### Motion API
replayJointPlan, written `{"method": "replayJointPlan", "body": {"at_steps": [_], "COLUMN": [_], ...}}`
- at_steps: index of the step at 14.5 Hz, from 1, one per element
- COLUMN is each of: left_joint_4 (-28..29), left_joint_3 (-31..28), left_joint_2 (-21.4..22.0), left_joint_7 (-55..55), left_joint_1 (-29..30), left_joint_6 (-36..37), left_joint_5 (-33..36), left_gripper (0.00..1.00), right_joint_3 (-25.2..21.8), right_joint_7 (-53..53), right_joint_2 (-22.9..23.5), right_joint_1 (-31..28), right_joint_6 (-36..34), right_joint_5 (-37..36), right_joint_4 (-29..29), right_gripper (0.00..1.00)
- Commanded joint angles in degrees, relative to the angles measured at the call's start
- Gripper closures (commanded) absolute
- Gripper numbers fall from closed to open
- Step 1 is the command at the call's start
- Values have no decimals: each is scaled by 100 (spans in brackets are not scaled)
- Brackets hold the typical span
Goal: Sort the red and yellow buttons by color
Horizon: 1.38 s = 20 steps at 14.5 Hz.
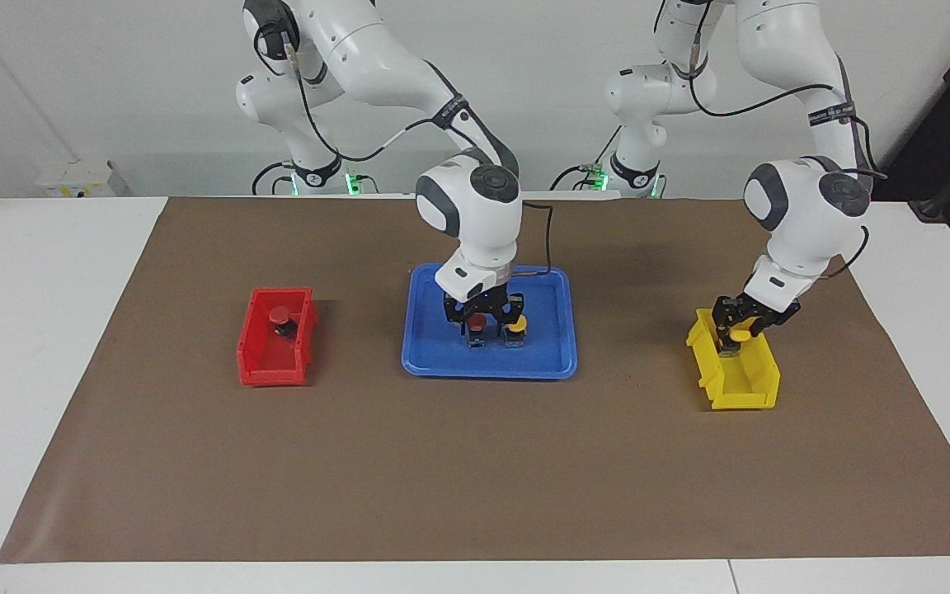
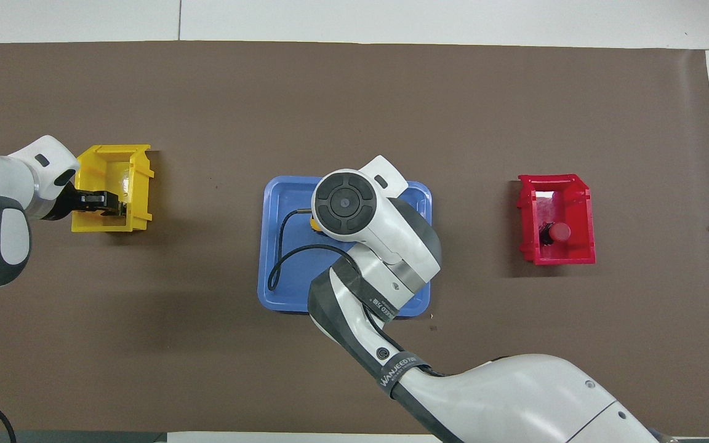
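A red button [image 1: 479, 322] and a yellow button [image 1: 515, 323] stand side by side on the blue tray [image 1: 442, 363]. My right gripper [image 1: 480, 318] is down around the red button. In the overhead view the right arm's wrist hides both, except a yellow sliver [image 2: 316, 225]. My left gripper [image 1: 735, 330] is opening around a second yellow button [image 1: 739, 335], just over the end of the yellow bin [image 1: 751, 388] nearer the robots. The gripper hides that button in the overhead view [image 2: 114, 205]. A second red button [image 1: 279, 314] lies in the red bin [image 1: 261, 363].
The blue tray [image 2: 280, 203] sits mid-table on a brown mat. The yellow bin [image 2: 139, 184] is toward the left arm's end. The red bin [image 2: 585, 209] holds its button [image 2: 559, 231] toward the right arm's end.
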State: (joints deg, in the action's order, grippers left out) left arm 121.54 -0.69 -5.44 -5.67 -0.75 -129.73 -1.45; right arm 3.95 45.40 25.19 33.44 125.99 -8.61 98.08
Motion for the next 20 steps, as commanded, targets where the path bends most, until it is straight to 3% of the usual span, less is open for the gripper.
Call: {"method": "replayJointPlan", "body": {"at_steps": [1,3,5,6,7,9,13,17,20], "left_joint_4": [-786,-1533,-2132,-2134,-1978,-1504,-1379,-1326,-1352], "left_joint_3": [43,78,122,131,131,131,131,131,122], "left_joint_2": [105,140,166,219,306,464,343,-333,-782], "left_joint_7": [-75,-84,-40,13,396,1545,2963,4510,5048], "left_joint_1": [22,-4,-161,-345,-669,-1319,-2322,-3377,-3713], "left_joint_6": [1077,1878,2556,2654,2559,1999,1610,750,275], "left_joint_5": [13,13,13,13,5,13,13,39,214], "left_gripper": [20,3,0,0,0,0,0,0,0], "right_joint_3": [9,9,9,9,9,9,9,1,0], "right_joint_7": [39,74,66,57,57,48,-801,-2795,-3676], "right_joint_2": [-199,-208,-225,-226,-226,-226,-645,-1507,-1632], "right_joint_1": [5,5,-4,-4,-13,-39,-661,-2110,-2859], "right_joint_6": [57,75,66,66,58,-12,-872,-1269,-1305], "right_joint_5": [-45,17,26,26,26,26,157,378,378], "right_joint_4": [264,282,360,378,370,282,-236,245,421], "right_gripper": [33,37,41,49,60,74,75,74,74]}}
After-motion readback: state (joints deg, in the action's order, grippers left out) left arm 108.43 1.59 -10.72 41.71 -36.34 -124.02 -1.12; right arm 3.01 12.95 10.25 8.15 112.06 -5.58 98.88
